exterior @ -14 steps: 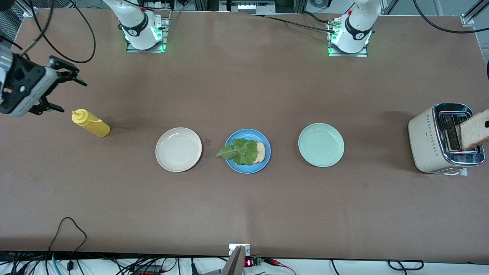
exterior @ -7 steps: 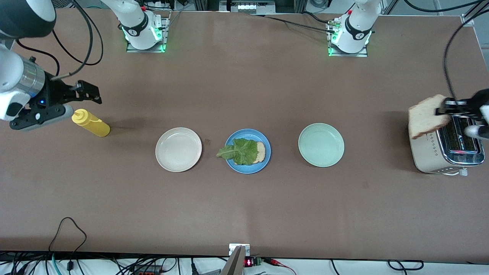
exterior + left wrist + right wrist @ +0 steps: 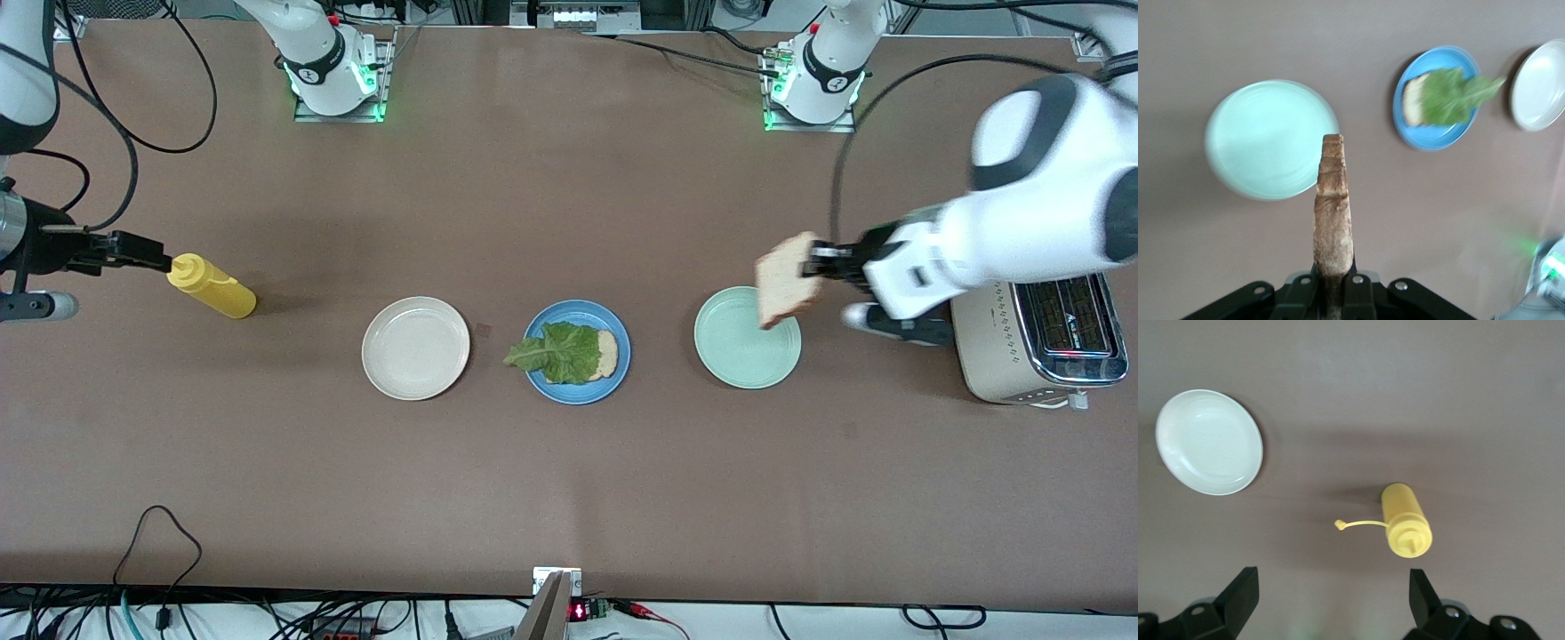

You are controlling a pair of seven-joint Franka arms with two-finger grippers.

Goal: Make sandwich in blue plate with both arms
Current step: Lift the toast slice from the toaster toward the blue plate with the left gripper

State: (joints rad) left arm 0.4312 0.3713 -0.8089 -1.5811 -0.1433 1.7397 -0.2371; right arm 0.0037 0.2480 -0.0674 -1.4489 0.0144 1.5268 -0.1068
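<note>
The right gripper (image 3: pixel 133 252) hangs at the right arm's end of the tabletop (image 3: pixel 569 480), its jaws spread wide and holding nothing, just beside the cap of a yellow bottle (image 3: pixel 212 285) that stands under them. Toward the middle sits a beige plate (image 3: pixel 415 348), then the blue plate (image 3: pixel 613 378), round with a raised rim. On it lies one light-brown bread slice (image 3: pixel 606 353), mostly covered by a ruffled green lettuce leaf (image 3: pixel 556 352) whose stem end sticks out over the rim toward the beige plate. Next comes a mint plate (image 3: pixel 733 351). Over its edge hovers the left gripper (image 3: pixel 816 262), jaws clamped on a second slice (image 3: pixel 784 281), tan with a darker crust, held on edge. Beside that gripper, at the left arm's end, stands a toaster (image 3: pixel 1036 342).
</note>
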